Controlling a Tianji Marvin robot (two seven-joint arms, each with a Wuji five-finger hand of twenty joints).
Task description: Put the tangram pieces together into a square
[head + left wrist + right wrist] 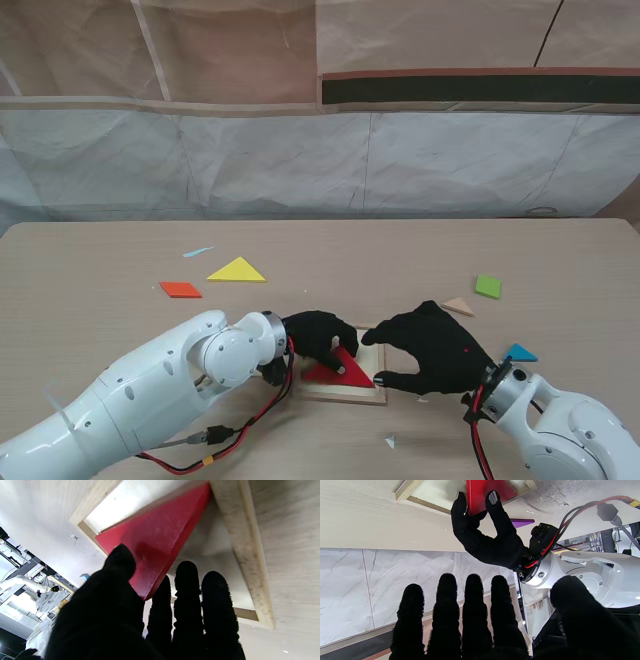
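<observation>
Left hand (318,340) releasing red triangle (340,368) tilted over wooden frame (375,397); right hand (437,350) spread, empty, beside frame.

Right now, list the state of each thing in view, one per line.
Red triangle piece: tilted, one corner in the frame, being released by the left hand.
Square wooden frame: flat on table, holding only the red piece.
Left hand: opening around red triangle.
Right hand: open, fingers spread beside the frame.

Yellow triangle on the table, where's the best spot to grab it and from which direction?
A judgement: the yellow triangle lies flat with bare table around it, so come straight down from above and pinch across its two short edges near the far apex. Its long edge faces me; the orange piece sits apart, so it won't interfere.
</observation>
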